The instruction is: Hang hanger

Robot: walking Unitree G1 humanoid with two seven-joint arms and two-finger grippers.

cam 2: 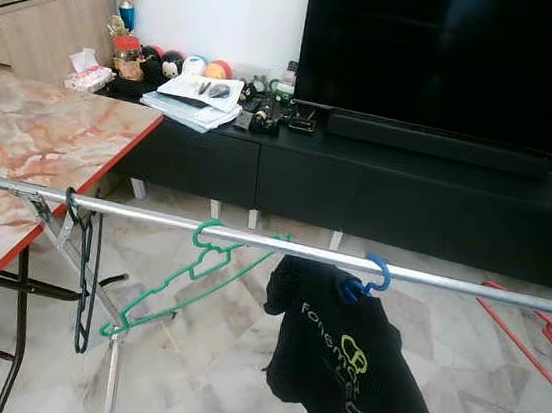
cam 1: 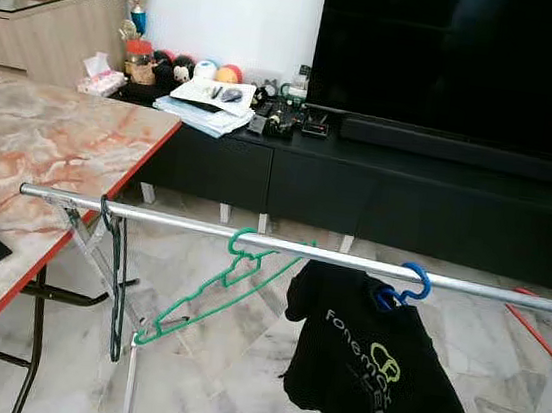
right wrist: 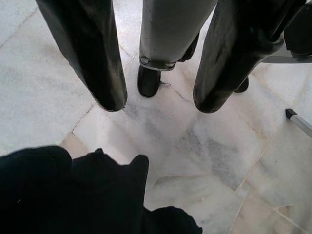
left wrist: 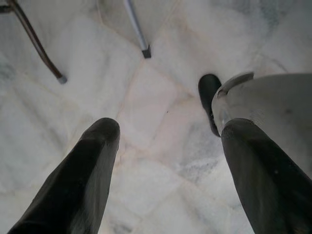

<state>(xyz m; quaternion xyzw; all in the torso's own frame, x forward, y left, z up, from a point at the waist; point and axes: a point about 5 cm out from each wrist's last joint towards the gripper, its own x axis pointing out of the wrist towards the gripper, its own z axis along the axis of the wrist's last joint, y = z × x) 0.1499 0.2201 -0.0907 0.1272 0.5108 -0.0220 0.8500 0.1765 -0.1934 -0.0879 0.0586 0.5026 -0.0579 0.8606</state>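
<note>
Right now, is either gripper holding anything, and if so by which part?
Nothing is held. The left gripper and right gripper both hang open over the floor.

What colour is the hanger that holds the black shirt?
Blue; its hook shows best in the left eye view.

Green hanger (cam 1: pixel 215 295), blue hanger (cam 1: pixel 402 286), black shirt (cam 1: pixel 376 380), silver rail (cam 1: pixel 203 224).

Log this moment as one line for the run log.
rail: blue hanger with black T-shirt hooked on | green hanger, black hanger bare | left gripper open, empty, over floor | right gripper open, empty
</note>
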